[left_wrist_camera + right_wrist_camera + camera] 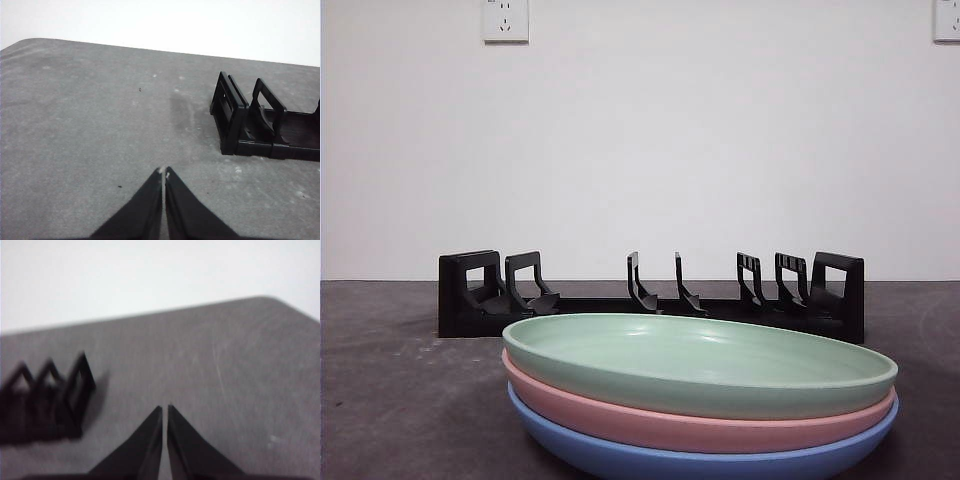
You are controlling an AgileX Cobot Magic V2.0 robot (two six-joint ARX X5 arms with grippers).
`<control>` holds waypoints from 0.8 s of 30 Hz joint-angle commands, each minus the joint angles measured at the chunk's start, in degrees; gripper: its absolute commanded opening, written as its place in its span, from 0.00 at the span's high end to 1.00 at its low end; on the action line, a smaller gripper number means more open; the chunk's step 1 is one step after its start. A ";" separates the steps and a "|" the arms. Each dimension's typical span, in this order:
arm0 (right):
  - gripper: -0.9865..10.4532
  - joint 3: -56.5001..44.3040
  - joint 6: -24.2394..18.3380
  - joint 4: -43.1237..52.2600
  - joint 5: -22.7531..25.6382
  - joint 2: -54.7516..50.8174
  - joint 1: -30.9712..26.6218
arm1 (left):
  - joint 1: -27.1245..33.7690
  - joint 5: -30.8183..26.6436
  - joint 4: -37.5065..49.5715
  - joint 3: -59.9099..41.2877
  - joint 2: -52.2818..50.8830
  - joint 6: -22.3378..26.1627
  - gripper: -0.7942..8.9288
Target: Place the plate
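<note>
Three plates being stacked near table [380, 400] front edge: green plate [700, 362] on pink plate [670, 425] on blue plate [650, 462]. Black rack [650, 295] sitting behind, apart. Left gripper [164, 172] and right gripper [164, 409] being held over bare tabletop, jaws together, right view blurred, probably empty.

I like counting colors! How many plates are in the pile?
3, all in one stack in front of the black rack: green plate on top, pink plate in the middle, blue plate at the bottom.

Right pincer [164, 407], jaws closed, empty, above grey worktop [225, 370]; blurred black rack [50, 400] beside.
</note>
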 commanded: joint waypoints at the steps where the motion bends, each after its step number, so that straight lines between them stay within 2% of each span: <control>1: 0.90 -2.62 -4.92 1.97 -0.17 -2.89 -0.17 | 0.04 -0.17 -0.31 -1.14 -0.07 0.52 0.91; 7: 0.90 -7.72 -10.16 2.01 -0.20 -5.55 -0.17 | 0.04 -0.17 -0.31 -1.14 -0.07 0.52 0.91; 13: 0.90 -8.76 -12.63 1.16 -1.46 -5.51 -0.17 | 0.04 -0.17 -0.24 -1.14 -0.07 0.52 0.91; 16: 0.90 -8.76 -12.79 1.05 -2.01 -5.51 -0.15 | 0.04 -0.17 -0.24 -1.14 -0.07 0.52 0.91; 21: 0.90 -8.76 -12.85 1.22 -8.63 -5.51 -0.17 | 0.04 -0.17 -0.24 -1.14 -0.07 0.52 0.91; 24: 0.90 -8.76 -12.79 2.03 -8.57 -5.51 -0.15 | 0.04 -0.17 -0.24 -1.14 -0.07 0.52 0.91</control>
